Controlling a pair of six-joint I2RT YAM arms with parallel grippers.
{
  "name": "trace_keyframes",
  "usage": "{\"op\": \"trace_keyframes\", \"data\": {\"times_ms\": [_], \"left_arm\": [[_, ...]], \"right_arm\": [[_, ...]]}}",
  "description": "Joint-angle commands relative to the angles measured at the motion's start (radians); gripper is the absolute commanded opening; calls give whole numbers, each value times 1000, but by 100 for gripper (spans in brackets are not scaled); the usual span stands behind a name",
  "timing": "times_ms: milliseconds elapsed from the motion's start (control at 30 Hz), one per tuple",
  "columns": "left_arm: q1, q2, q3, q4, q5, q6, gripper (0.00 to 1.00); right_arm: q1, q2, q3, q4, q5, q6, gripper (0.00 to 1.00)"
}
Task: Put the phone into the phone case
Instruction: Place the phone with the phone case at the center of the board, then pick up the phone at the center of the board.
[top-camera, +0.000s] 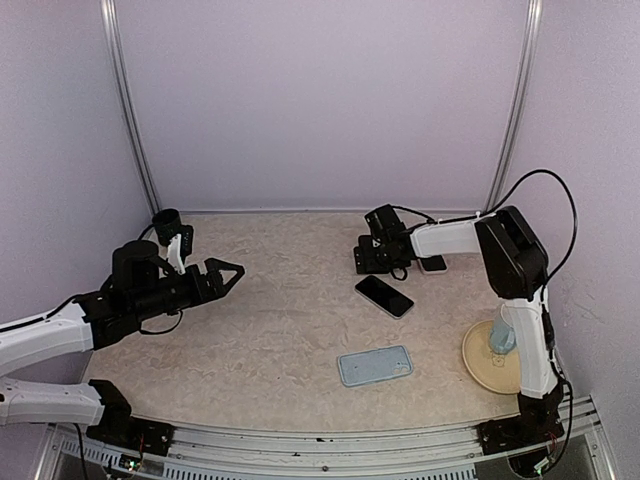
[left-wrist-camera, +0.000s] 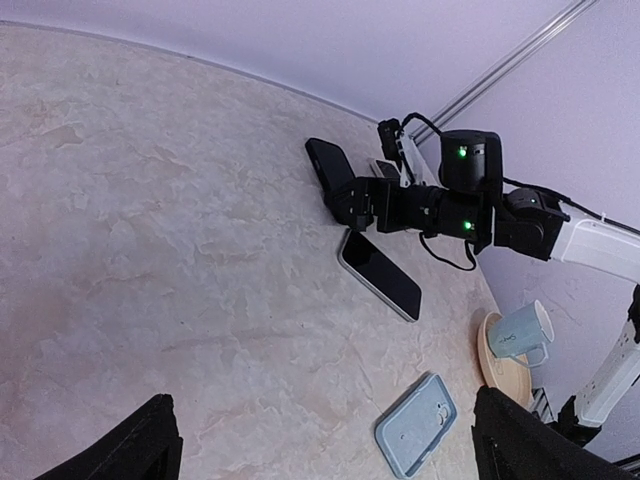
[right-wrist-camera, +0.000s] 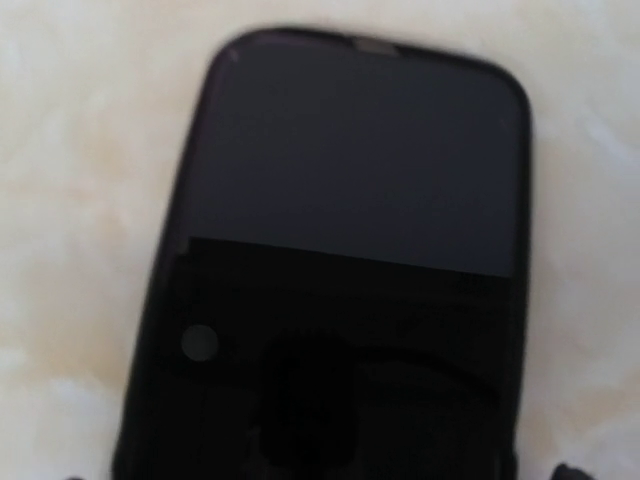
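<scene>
The phone lay screen-up on the table, touching nothing. The pale blue phone case lay apart at its 6 o'clock. At the phone's 11 o'clock the right gripper hung close over another dark slab; whether its claw gripped could not be told. Well off at 9 o'clock, the left gripper hovered, claw spread wide and empty.
</scene>
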Motion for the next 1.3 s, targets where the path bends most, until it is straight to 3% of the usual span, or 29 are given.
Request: {"op": "trace_keyframes", "data": {"times_ms": [0,367,600,1267], "left_arm": [[8,-12,-12,16,-11,0,99],[9,35,0,46,19,5,99],[7,84,18,62,41,1,99],[7,121,25,81,52,-5,99]], "right_arm": [[9,-128,-68,47,11,-104,100],[11,-331,-263,23,-169,-316,100],[11,-365,-321,-62,-231,-450,100],[12,-384,-463,-88,-319,-487,100]]}}
